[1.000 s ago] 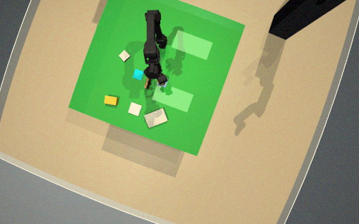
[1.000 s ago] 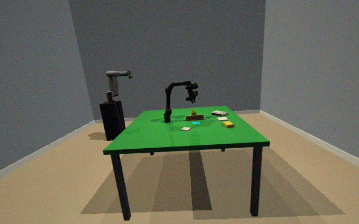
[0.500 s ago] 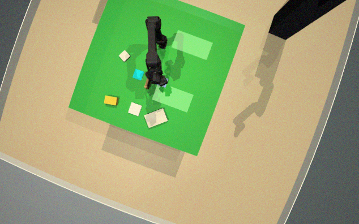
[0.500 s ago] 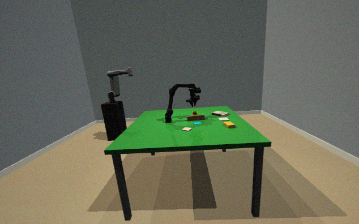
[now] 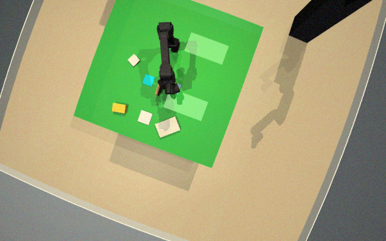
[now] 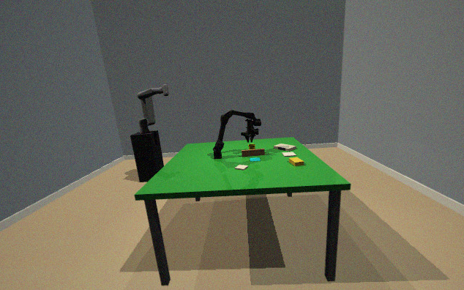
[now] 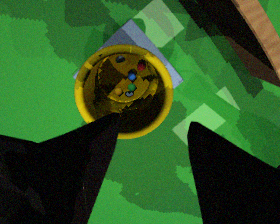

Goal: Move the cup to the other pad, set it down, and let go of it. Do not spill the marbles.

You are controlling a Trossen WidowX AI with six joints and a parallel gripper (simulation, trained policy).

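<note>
A yellow cup [image 7: 80,95] [image 6: 252,146] stands upright on a blue-grey square pad [image 7: 128,34] [image 5: 178,87]. Several marbles [image 7: 132,76] lie inside it, among them blue, green and red ones. My gripper [image 7: 154,124] [image 6: 249,141] is open and empty, pointing down above the cup. In the wrist view the left fingertip overlaps the cup's near rim, and the right fingertip is beyond the cup's right side. In the top view the hand hides most of the cup. A cyan square pad [image 5: 148,80] [image 6: 255,160] lies bare on the other side of a wooden block.
The wooden block [image 5: 157,89] [image 6: 253,152] [image 7: 266,42] stands between the two pads. A yellow block [image 5: 119,108] [image 6: 296,161], two cream tiles [image 5: 134,60] [image 5: 145,117] and a larger cream box [image 5: 167,127] [image 6: 285,147] lie on the green table [image 5: 192,146]. Another arm stands off the table.
</note>
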